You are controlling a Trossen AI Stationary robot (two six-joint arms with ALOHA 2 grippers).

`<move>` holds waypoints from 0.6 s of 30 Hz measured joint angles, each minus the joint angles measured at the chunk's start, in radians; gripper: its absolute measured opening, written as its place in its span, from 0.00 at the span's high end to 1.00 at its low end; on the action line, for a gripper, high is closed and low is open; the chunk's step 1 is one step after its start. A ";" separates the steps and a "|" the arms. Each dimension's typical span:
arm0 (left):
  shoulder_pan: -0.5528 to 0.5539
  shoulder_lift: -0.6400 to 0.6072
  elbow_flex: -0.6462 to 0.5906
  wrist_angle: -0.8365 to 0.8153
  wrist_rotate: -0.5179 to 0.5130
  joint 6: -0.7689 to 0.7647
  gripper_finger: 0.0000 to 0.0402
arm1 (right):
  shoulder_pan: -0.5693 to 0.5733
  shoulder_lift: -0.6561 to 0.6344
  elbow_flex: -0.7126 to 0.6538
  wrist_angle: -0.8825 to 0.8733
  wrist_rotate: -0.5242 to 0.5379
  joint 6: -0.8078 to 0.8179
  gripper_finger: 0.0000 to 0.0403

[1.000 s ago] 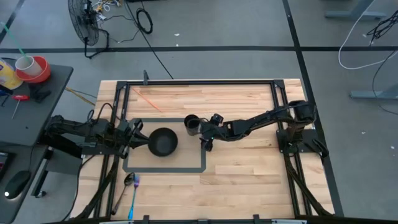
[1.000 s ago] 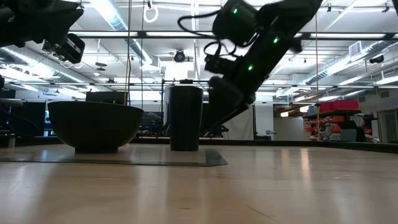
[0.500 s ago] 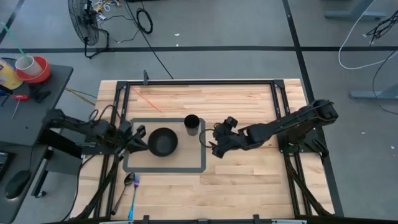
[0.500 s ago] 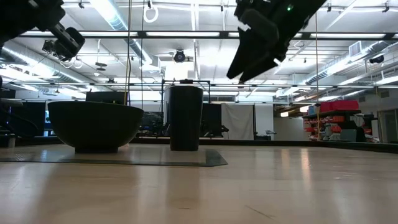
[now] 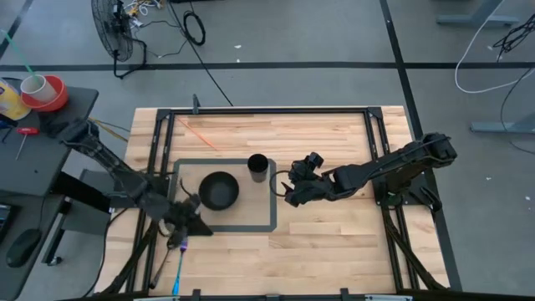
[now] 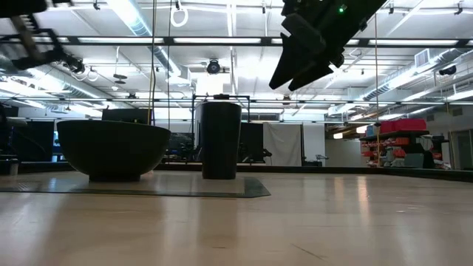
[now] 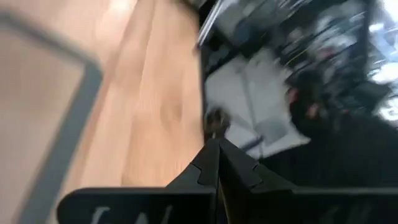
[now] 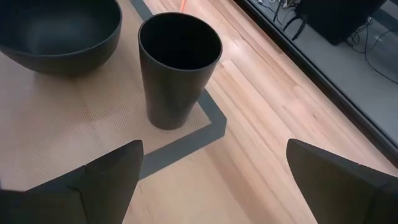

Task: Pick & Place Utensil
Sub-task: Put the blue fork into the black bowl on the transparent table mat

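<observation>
A fork (image 5: 174, 242) with a blue handle lies flat near the table's near-left corner. My left gripper (image 5: 192, 226) hovers just beyond the fork's tines with its fingers shut (image 7: 217, 148); the left wrist view is blurred. My right gripper (image 5: 289, 191) is open (image 8: 214, 152) and hangs above the table (image 6: 299, 66), to the right of the black cup (image 8: 179, 68). The cup (image 5: 257, 167) and the black bowl (image 5: 219, 191) stand on a grey-bordered mat (image 5: 251, 226).
The bowl (image 6: 112, 148) and cup (image 6: 219, 139) stand side by side on the left half of the table. A black frame rail (image 5: 267, 109) runs round the table's edges. Bare wood (image 5: 334, 242) lies to the right of the mat and toward the near edge.
My left gripper has swung from beside the bowl's left side toward the near edge, ending close to the fork. My right gripper has drawn back from the cup toward the right and risen; the cup stays upright where it stood.
</observation>
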 joint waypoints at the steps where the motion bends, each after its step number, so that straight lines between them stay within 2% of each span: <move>1: -0.022 0.040 0.034 -0.050 -0.006 -0.056 0.98 | 0.000 0.000 0.000 0.000 0.002 -0.004 0.01; 6: -0.123 0.230 0.180 -0.304 -0.002 -0.457 0.98 | 0.000 0.000 0.000 0.001 0.002 -0.021 0.01; 10: -0.181 0.368 0.298 -0.485 0.047 -0.736 0.98 | 0.000 0.000 0.000 0.001 -0.002 -0.031 0.01; 14: -0.218 0.496 0.434 -0.567 0.105 -0.862 0.98 | 0.000 0.000 0.000 0.001 -0.003 -0.031 0.01; 18: -0.236 0.621 0.555 -0.705 0.174 -0.884 0.98 | 0.000 0.000 0.000 0.002 -0.002 -0.027 0.01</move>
